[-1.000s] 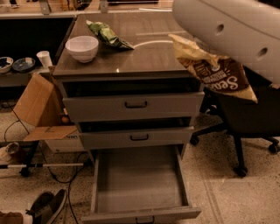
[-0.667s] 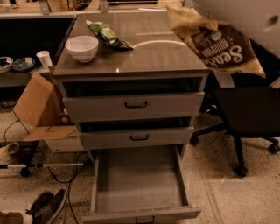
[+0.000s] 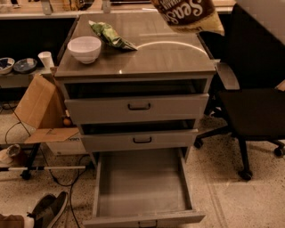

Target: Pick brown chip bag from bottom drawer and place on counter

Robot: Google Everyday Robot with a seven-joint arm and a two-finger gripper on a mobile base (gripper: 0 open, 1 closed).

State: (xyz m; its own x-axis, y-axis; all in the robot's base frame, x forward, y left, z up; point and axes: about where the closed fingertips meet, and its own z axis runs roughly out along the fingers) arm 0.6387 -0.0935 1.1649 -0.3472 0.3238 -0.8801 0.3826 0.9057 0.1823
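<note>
The brown chip bag (image 3: 188,16) hangs in the air at the top edge of the camera view, over the back right part of the counter (image 3: 169,58); only its lower part with white lettering shows. My gripper is out of view above the top edge, over the bag, and only a pale piece of the arm (image 3: 263,10) shows at the top right. The bottom drawer (image 3: 142,189) is pulled fully out, its grey floor bare. The two upper drawers stand slightly ajar.
A white bowl (image 3: 84,48) and a green chip bag (image 3: 111,34) lie on the counter's left side. A black office chair (image 3: 254,107) stands close on the right. A cardboard box (image 3: 38,104), cables and shoes (image 3: 46,208) clutter the floor at left.
The brown chip bag has risen and shifted from beside the cabinet's right edge to over the counter's back. The arm has lifted mostly out of view.
</note>
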